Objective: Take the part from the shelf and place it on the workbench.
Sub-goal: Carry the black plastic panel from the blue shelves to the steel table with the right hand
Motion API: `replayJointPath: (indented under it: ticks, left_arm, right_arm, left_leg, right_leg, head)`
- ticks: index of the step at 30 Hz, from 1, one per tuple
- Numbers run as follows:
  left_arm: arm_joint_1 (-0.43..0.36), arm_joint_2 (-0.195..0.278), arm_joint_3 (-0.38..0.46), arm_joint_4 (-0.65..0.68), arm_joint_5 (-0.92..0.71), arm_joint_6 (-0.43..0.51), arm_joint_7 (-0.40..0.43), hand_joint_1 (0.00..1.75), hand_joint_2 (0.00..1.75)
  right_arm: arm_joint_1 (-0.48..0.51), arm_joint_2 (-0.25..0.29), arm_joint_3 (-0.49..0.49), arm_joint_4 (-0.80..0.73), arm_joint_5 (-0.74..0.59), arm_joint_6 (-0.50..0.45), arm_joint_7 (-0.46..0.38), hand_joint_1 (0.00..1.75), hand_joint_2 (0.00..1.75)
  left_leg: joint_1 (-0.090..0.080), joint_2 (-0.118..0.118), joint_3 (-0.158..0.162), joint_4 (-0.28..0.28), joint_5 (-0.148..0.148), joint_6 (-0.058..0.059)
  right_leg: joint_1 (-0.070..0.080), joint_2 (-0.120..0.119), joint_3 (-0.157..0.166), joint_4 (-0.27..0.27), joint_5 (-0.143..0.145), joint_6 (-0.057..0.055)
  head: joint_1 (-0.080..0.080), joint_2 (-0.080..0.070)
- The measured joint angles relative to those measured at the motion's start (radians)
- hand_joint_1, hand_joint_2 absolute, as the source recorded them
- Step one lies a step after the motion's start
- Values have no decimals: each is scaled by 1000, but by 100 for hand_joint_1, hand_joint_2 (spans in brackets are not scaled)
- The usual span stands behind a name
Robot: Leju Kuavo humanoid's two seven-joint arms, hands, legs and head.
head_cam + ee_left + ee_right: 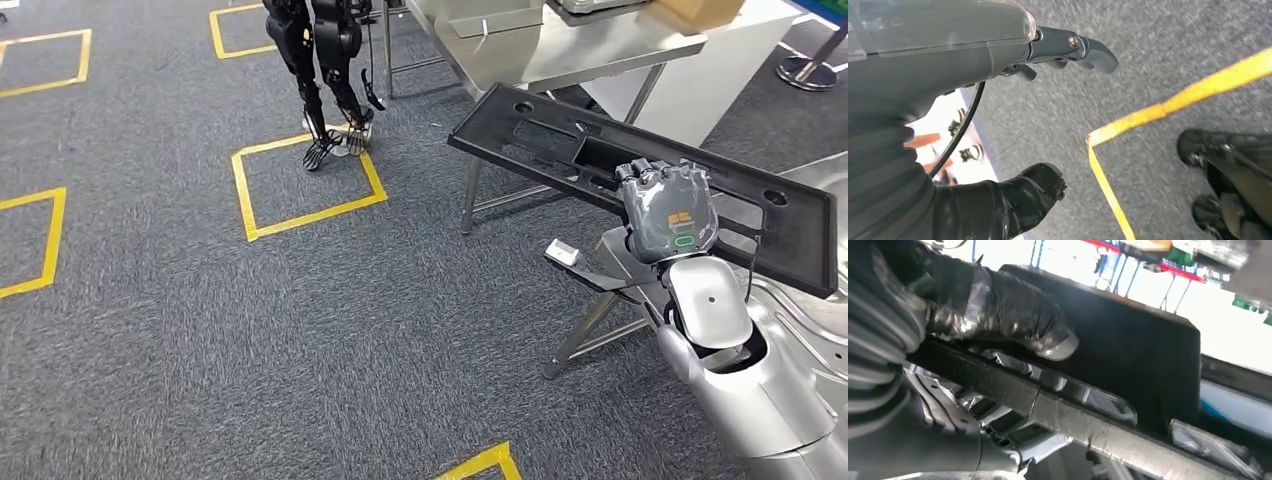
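The right hand (pixel 667 212) has its fingers (pixel 1048 335) wrapped over one edge of the long black part (pixel 560 140), carried just beside the steel tabletop (pixel 560 50). Held off-centre, it could twist loose or clip the tabletop's legs. The left hand (pixel 1013 150) hangs over carpet, fingers apart and apparently holding nothing.

Evenly, brightly lit from overhead in head view, soft shadows under table (pixel 560 50); motion-blurred carpet (pixel 1158 60) in left wrist view; blown-out white backlight and dim, smeared foreground in right wrist view.

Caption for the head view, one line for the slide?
Right hand holds long black part over grey carpet, steel workbench ahead.
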Motion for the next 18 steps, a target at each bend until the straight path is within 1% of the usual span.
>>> replayJointPath:
  ticks: [1, 2, 3, 4, 5, 6, 7, 8, 9, 10, 11, 12, 13, 14, 15, 16, 17, 18]
  left_arm:
    - [-1, 0, -1, 0, 1, 0, -1, 0, 175]
    - [-2, 0, -2, 0, 2, 0, -2, 0, 175]
    - [-1, 0, -4, 0, 3, 0, -3, 0, 175]
    - [1, 0, -6, 0, 4, 0, -4, 0, 175]
    - [3, 0, -8, 0, 5, 0, -4, 0, 175]
    - [4, 0, -10, 0, 6, 0, -4, 0, 175]
    - [5, 0, -12, 0, 7, -1, -4, 0, 175]
    - [5, 1, -15, 0, 7, -2, -4, 0, 175]
    - [4, 2, -17, 0, 8, -5, -4, 0, 175]
    - [4, 5, -18, 0, 9, -9, -4, 0, 175]
    - [3, 11, -20, 0, 11, -16, -4, 0, 175]
    - [2, 16, -21, 0, 12, -22, -5, 0, 175]
    - [0, 24, -22, 0, 13, -29, -4, 0, 175]
    - [-3, 31, -23, 0, 15, -35, -4, 0, 175]
    - [-7, 36, -23, -1, 16, -38, -4, 0, 175]
    - [-12, 42, -23, -1, 17, -40, -4, 0, 175]
    - [-16, 46, -23, -2, 17, -41, -4, 0, 175]
    - [-16, 50, -24, -2, 17, -41, -4, 0, 175]
  right_arm:
    - [1, -2, 0, 1, -3, 2, 2, 175, 175]
    - [0, -6, -1, 3, -7, 3, 4, 175, 175]
    - [-1, -10, -3, 4, -10, 4, 6, 175, 175]
    - [-2, -12, -5, 5, -12, 4, 7, 175, 175]
    - [-4, -14, -7, 7, -14, 5, 9, 175, 175]
    - [-4, -14, -9, 8, -17, 6, 9, 175, 175]
    - [-4, -14, -10, 11, -20, 8, 10, 175, 175]
    - [-5, -13, -10, 13, -22, 11, 9, 175, 175]
    - [-8, -10, -10, 17, -23, 16, 9, 175, 175]
    - [-18, -2, -10, 22, -22, 22, 9, 175, 175]
    - [-35, 13, -9, 31, -20, 28, 8, 175, 175]
    - [-58, 34, -6, 45, -17, 36, 9, 175, 175]
    - [-82, 57, -2, 61, -14, 43, 10, 175, 175]
    - [-102, 79, 1, 76, -12, 48, 12, 175, 175]
    - [-118, 96, 4, 91, -10, 51, 13, 175, 175]
    - [-128, 109, 6, 102, -9, 53, 14, 175, 175]
    - [-136, 119, 8, 110, -8, 53, 16, 175, 175]
    - [-144, 128, 10, 118, -8, 53, 18, 175, 175]
  left_leg:
    - [0, 10, 2, -5, 3, 6]
    - [0, 22, 4, -10, 7, 13]
    - [2, 33, 5, -15, 10, 20]
    - [2, 44, 5, -18, 12, 24]
    - [1, 54, 5, -19, 11, 26]
    - [0, 65, 4, -19, 11, 27]
    - [0, 77, 5, -18, 9, 27]
    - [0, 87, 6, -18, 8, 27]
    - [-1, 98, 8, -18, 6, 26]
    - [-1, 108, 11, -18, 3, 23]
    - [-3, 119, 13, -18, 1, 20]
    - [-5, 130, 15, -17, -2, 16]
    - [-8, 142, 17, -17, -4, 11]
    - [-10, 152, 18, -17, -6, 7]
    - [-11, 161, 21, -18, -7, 3]
    - [-10, 166, 22, -17, -11, -3]
    - [-8, 154, 20, -9, -19, -8]
    - [-5, 132, 10, 17, -37, -13]
  right_leg:
    - [-2, -2, -2, 2, -1, 5]
    - [-2, -19, -9, 16, -12, 10]
    - [0, -44, -23, 47, -33, 14]
    - [1, -74, -46, 97, -63, 16]
    - [2, -96, -76, 162, -96, 20]
    - [1, -105, -104, 222, -120, 22]
    - [0, -110, -121, 259, -128, 24]
    - [-1, -113, -121, 261, -118, 24]
    - [-1, -119, -101, 224, -91, 23]
    - [0, -132, -66, 156, -54, 20]
    - [4, -153, -30, 88, -29, 15]
    - [10, -167, -5, 35, -11, 8]
    - [15, -177, 9, 3, -4, 2]
    - [20, -176, 10, -4, -7, -3]
    - [21, -165, 8, -6, -5, -8]
    - [19, -156, 9, -9, -4, -13]
    - [16, -147, 11, -13, -2, -18]
    - [13, -140, 14, -16, 0, -25]
  head:
    - [0, 0]
    - [1, 0]
    - [1, 0]
    - [2, 0]
    - [2, 0]
    - [2, 0]
    - [2, 0]
    - [2, 0]
    - [2, 0]
    - [2, 0]
    - [2, 0]
    - [2, 0]
    - [2, 0]
    - [2, 0]
    - [2, 0]
    - [1, 0]
    - [2, 0]
    - [1, 0]
